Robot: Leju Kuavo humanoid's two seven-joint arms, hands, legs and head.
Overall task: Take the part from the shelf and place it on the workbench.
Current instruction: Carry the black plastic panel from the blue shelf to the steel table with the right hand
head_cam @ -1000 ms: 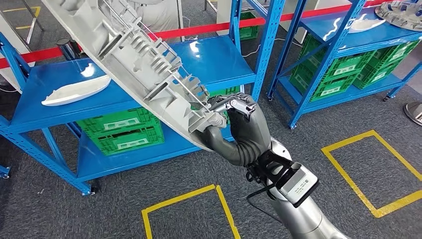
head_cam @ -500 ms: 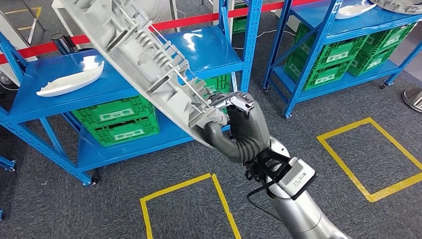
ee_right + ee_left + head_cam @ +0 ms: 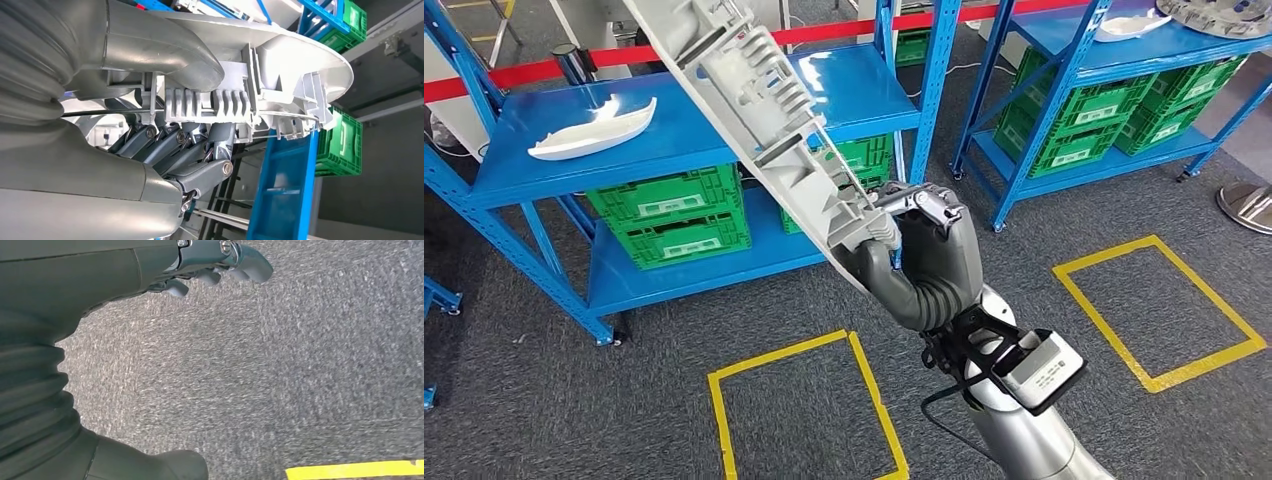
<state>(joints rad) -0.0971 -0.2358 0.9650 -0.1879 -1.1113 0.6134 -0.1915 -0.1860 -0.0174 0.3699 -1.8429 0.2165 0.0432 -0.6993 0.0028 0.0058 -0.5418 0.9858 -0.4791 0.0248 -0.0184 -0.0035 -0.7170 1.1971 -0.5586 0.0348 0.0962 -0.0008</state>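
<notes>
A long grey plastic part (image 3: 764, 90) with ribs and clips on its inner face slants up from the picture's middle to its top left in the head view. My right hand (image 3: 924, 250) grips its lower end, held raised in front of the blue shelf (image 3: 854, 90). The right wrist view shows the thumb over the ribbed part (image 3: 280, 65) and my right hand's dark fingers (image 3: 165, 150) curled under it. In the left wrist view my left hand (image 3: 210, 265) hangs above grey carpet, fingers apart, holding nothing.
A small white part (image 3: 589, 135) lies on the shelf's top board, with green crates (image 3: 674, 220) below. A second blue shelf (image 3: 1064, 40) with green crates stands at the right. Red barrier tape (image 3: 524, 75) runs behind. Yellow squares (image 3: 794, 400) mark the carpet.
The whole picture has shifted, so the camera has moved; the shelves now sit a little higher. My right hand keeps its grip on the grey part.
</notes>
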